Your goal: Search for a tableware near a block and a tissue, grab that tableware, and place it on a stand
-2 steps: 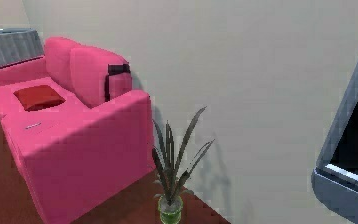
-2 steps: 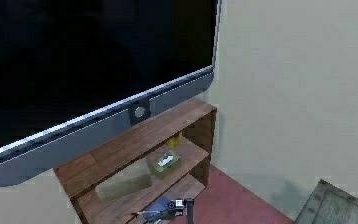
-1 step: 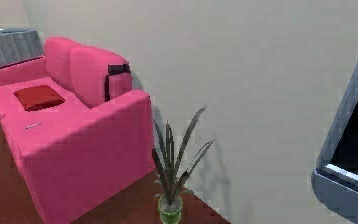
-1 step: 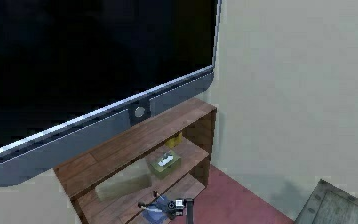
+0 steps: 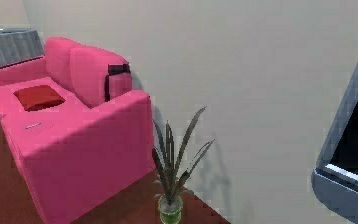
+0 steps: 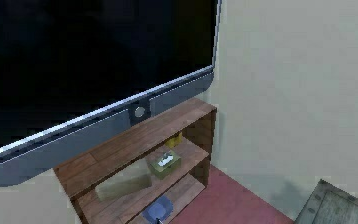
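Beneath the television (image 6: 87,60), a wooden stand (image 6: 172,122)

Living rm (pink sofa (image 5: 77,130), big TV (image 6: 87,60))

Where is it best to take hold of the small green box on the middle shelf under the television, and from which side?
Take the green box probably across its width, near its front end, coming in level through the open front of the wooden stand. The board above it rules out a reach from the top.
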Motion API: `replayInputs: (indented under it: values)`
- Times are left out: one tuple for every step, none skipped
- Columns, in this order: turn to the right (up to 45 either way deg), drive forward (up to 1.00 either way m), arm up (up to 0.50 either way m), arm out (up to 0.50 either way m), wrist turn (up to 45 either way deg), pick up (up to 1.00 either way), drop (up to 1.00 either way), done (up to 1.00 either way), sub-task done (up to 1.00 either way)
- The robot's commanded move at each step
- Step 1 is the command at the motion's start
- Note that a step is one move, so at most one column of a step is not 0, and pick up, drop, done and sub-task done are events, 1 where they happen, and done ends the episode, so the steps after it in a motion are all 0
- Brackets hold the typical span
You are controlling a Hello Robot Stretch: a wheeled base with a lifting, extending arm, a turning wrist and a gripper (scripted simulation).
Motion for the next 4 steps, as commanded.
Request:
replayInputs:
  values:
    - [0.0, 0.00, 0.00, 0.00, 0.0, 1.00, 0.00, 0.00, 0.00]
    - [0.0, 0.00, 0.10, 0.00, 0.0, 0.00, 0.00, 0.00, 0.00]
    - [0.0, 0.00, 0.50, 0.00, 0.0, 0.00, 0.00, 0.00, 0.00]
    - [0.0, 0.00, 0.00, 0.00, -45.0, 0.00, 0.00, 0.00, 0.00]
